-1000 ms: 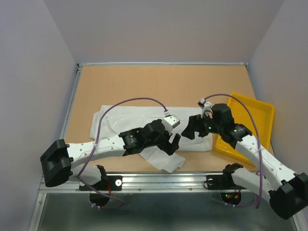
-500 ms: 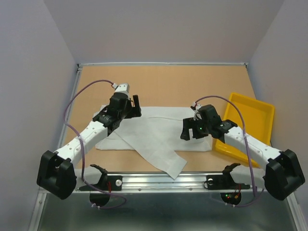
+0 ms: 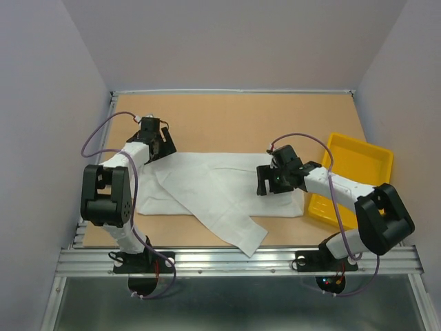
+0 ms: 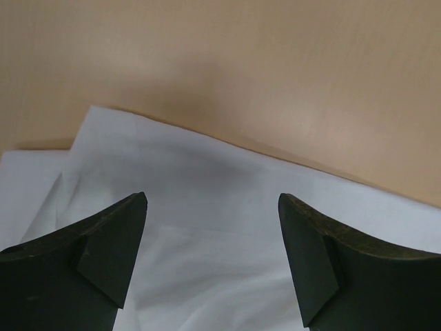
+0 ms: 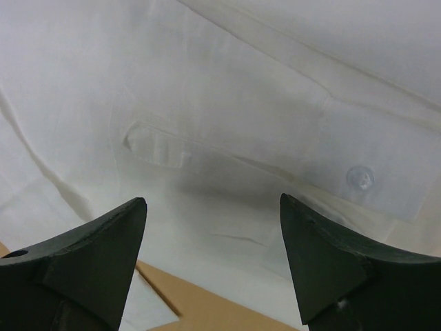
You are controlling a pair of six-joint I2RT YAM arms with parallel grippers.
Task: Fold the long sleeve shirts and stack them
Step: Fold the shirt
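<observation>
Left fingers (image 3: 162, 141) had swung from shirt's middle out to its far-left corner; right fingers (image 3: 264, 183) stayed over its right end. White shirt (image 3: 220, 193) lay flat on counter (image 3: 234, 124), one sleeve folded diagonally toward near edge. Left fingers stood apart, empty; shirt's far edge below and between tips, bare counter beyond. Right fingers also apart, empty, over fabric band with button (image 5: 360, 178); contact with cloth unclear. Yellow tray (image 3: 358, 162) sat just beside shirt's right end.

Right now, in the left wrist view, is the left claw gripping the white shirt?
No, the left claw stands open over the white shirt, with only flat fabric showing between its fingers.
</observation>
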